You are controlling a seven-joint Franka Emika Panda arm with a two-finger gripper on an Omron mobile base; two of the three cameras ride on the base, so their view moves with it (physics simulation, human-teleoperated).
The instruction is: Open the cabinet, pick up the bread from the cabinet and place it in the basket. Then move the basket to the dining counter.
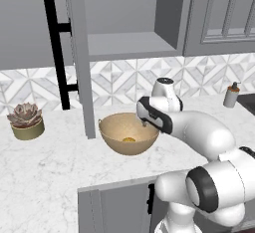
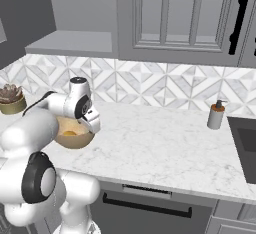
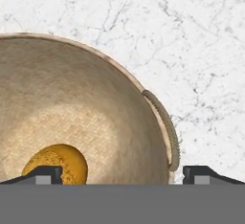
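The gripper (image 3: 122,173) hung open over the basket (image 1: 115,136), its two dark tips set wide apart, one above the bowl's inside and the other outside the rim beside a rope handle (image 3: 165,127), holding nothing. The bread (image 3: 57,163), a small golden-orange lump, lay in the bottom of the basket, partly hidden by one fingertip (image 3: 43,174) in the hand view and showing as a small yellow spot (image 1: 129,139) in the left base view. The basket stood on the marble worktop (image 1: 45,172), roughly midway between its front edge and the tiled back wall, just beside the lower end of the opened cabinet door (image 1: 79,53). That door stood swung out edge-on, its black bar handle (image 1: 56,53) facing left, and the cabinet (image 1: 129,23) behind it showed a bare grey shelf. A succulent in an olive pot (image 1: 27,122) sat near the worktop's left end, well apart from the basket. A soap dispenser (image 2: 216,115) stood toward the right end by the back wall, near the dark sink (image 2: 245,145). A second paned cabinet (image 2: 175,18) hung to the right of the open one. No brand, label or writing could be read on anything.
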